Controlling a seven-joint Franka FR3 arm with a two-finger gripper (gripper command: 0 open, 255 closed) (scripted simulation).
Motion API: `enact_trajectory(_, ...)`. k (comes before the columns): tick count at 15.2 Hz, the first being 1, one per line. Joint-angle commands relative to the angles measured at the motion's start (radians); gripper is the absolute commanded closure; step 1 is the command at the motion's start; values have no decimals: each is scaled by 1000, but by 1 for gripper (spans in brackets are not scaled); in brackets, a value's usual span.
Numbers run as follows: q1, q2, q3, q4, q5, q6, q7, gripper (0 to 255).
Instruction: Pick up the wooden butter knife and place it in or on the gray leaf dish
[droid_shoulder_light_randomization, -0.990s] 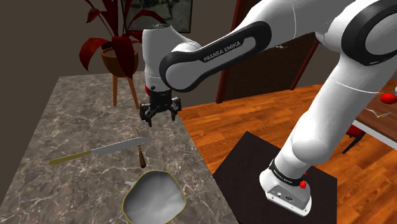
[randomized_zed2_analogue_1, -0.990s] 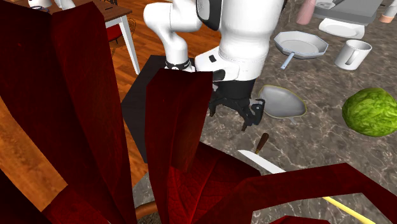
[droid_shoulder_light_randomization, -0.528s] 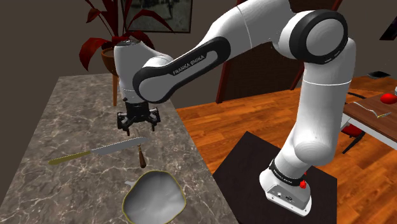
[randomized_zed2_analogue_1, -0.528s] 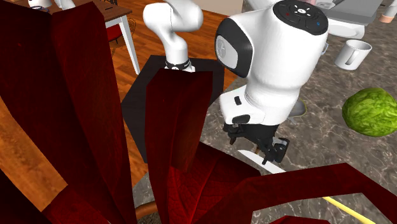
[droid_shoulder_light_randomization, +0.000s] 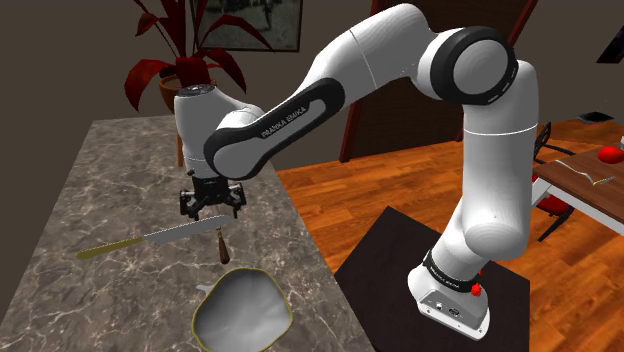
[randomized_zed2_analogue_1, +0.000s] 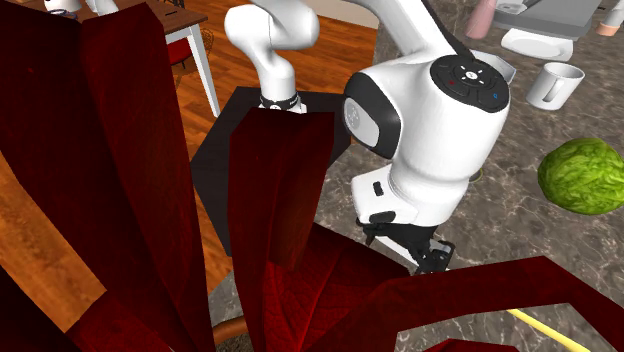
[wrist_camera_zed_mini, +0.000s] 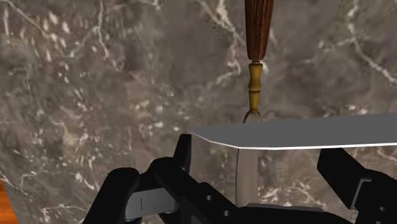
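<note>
The butter knife (droid_shoulder_light_randomization: 222, 246) has a dark brown wooden handle (wrist_camera_zed_mini: 259, 25), a gold neck and a narrow grey blade. It lies on the marble counter (droid_shoulder_light_randomization: 120, 180), its blade passing under the broad blade of a longer knife (droid_shoulder_light_randomization: 160, 237) with a yellowish handle. My gripper (droid_shoulder_light_randomization: 210, 205) hangs open just above the spot where the two blades cross. Through the wrist camera my gripper (wrist_camera_zed_mini: 254, 175) straddles the narrow blade (wrist_camera_zed_mini: 299, 133), and the wooden handle points away beyond it. The grey leaf dish (droid_shoulder_light_randomization: 242, 312), rimmed in olive, sits near the counter's front edge, close to the handle's end.
A red-leaved potted plant (droid_shoulder_light_randomization: 185, 70) stands behind the counter; its leaves (randomized_zed2_analogue_1: 120, 180) cover much of the second exterior view. A green lettuce (randomized_zed2_analogue_1: 582, 176), a white mug (randomized_zed2_analogue_1: 555, 85) and grey dishes sit farther along the counter. The counter's edge (droid_shoulder_light_randomization: 300, 225) drops to a wooden floor.
The arm has swung toward the shoulder view's left and lowered. The gripper went from beside the counter's edge to just over the crossed knives, still open. The knives and dish stayed put.
</note>
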Motion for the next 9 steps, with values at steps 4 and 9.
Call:
enact_trajectory(4, 2, 9, -3, -9, -6, 18, 3, 0)
enact_trajectory(9, 2, 9, -3, -9, -6, 18, 3, 255)
